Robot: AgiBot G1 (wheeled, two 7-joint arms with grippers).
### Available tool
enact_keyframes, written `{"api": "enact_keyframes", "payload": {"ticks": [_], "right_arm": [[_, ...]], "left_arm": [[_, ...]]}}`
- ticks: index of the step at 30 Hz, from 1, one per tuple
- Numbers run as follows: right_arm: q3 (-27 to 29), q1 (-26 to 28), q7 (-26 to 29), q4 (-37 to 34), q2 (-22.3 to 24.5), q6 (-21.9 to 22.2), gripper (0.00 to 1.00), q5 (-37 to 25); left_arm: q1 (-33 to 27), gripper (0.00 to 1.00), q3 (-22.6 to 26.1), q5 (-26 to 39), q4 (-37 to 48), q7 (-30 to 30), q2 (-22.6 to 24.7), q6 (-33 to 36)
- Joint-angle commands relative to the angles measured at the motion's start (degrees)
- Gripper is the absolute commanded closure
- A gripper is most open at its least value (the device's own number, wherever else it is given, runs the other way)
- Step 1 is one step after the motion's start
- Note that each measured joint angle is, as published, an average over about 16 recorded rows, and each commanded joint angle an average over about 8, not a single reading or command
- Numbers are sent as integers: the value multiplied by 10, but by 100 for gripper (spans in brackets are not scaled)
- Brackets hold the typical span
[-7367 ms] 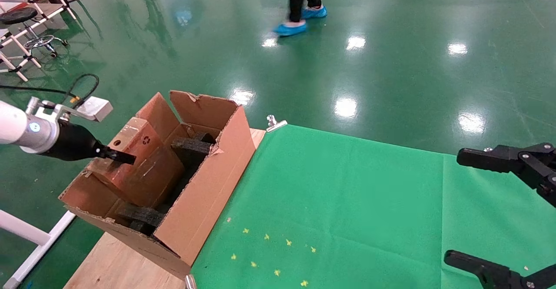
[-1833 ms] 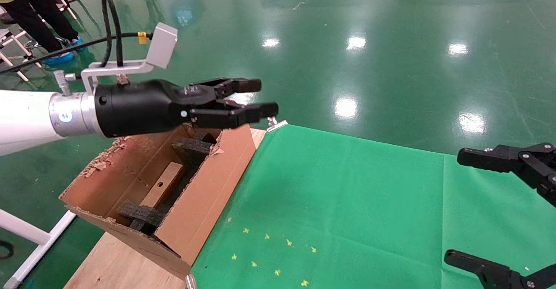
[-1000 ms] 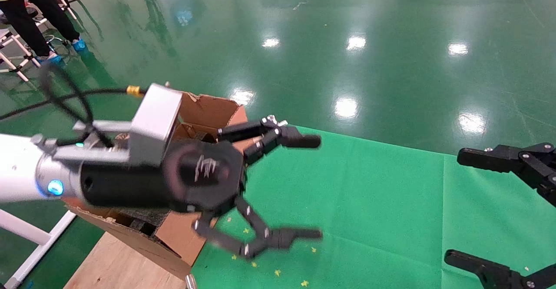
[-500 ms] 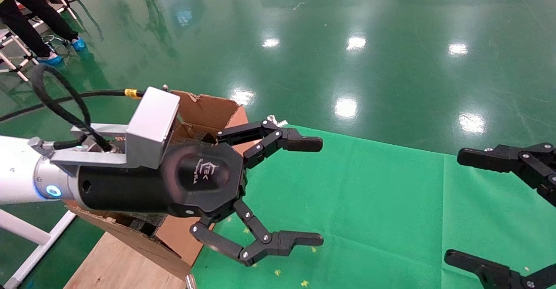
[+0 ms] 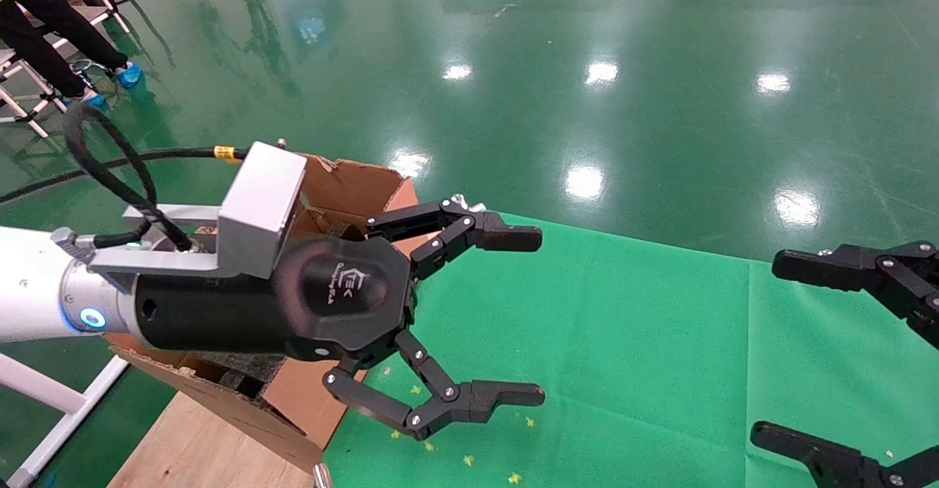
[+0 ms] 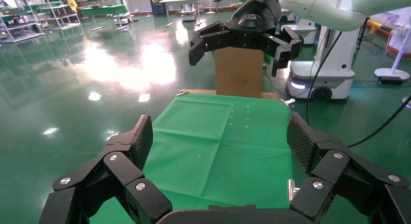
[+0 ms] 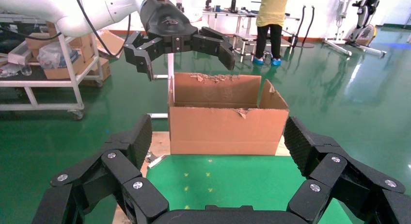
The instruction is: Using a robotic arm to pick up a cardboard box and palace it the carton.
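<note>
My left arm, white with a black TEK gripper (image 5: 524,315), hangs over the left part of the green cloth (image 5: 631,312), just in front of the carton. Its fingers (image 6: 143,136) are spread wide with nothing between them. The carton (image 5: 293,396) is long, brown and ragged-edged, and stands on the table's left end; the right wrist view shows its long side (image 7: 225,124) with the left gripper (image 7: 179,40) above it. The small cardboard box is hidden behind the left gripper. My right gripper (image 5: 777,348) is parked open and empty at the table's right.
Yellow marks (image 5: 469,461) dot the cloth near the carton. A metal clip (image 5: 462,204) holds the cloth's far corner. A person (image 5: 44,18) and white racks stand far left. A brown upright cardboard box (image 6: 239,78) stands on the table's right end.
The left gripper left the small box inside the carton, rose, swung out over the cloth and spread wide. In the last half second it barely moved. The right arm is still.
</note>
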Motion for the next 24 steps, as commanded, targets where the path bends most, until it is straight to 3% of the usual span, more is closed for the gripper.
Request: {"api": "enact_keyframes", "payload": {"ticks": [1, 24], "right_arm": [[0, 0, 0, 0, 0, 0, 0, 0], [0, 0, 0, 0, 0, 0, 0, 0]], "left_arm": [[0, 0, 0, 0, 1, 0, 0, 0], [-2, 0, 1, 2, 3, -1, 0, 0]]}}
